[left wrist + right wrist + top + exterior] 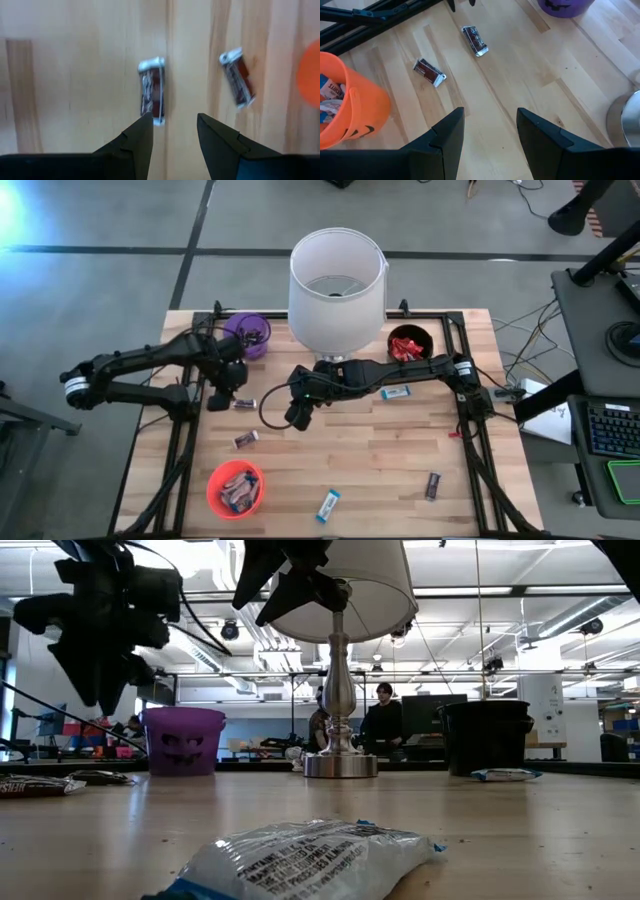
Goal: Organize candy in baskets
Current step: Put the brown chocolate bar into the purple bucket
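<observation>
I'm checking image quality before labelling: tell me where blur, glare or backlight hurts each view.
Low view: the blue-and-white candy nearest the lens is out of focus, and bright ceiling lights leave the arms as silhouettes. Left wrist view: both dark-wrapped candies are blurred. High view: glare in the upper-left corner. Right wrist view: evenly lit.

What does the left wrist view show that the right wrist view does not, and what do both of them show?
Only the left wrist view shows the left gripper, open, right above a dark brown candy.

Only the right wrist view shows the right gripper, open over bare wood, the inside of the orange basket with wrapped candy in it, the purple basket and the lamp base.

Both show the same two dark brown candies, the second one lying nearer the orange basket, on the wooden table.
</observation>
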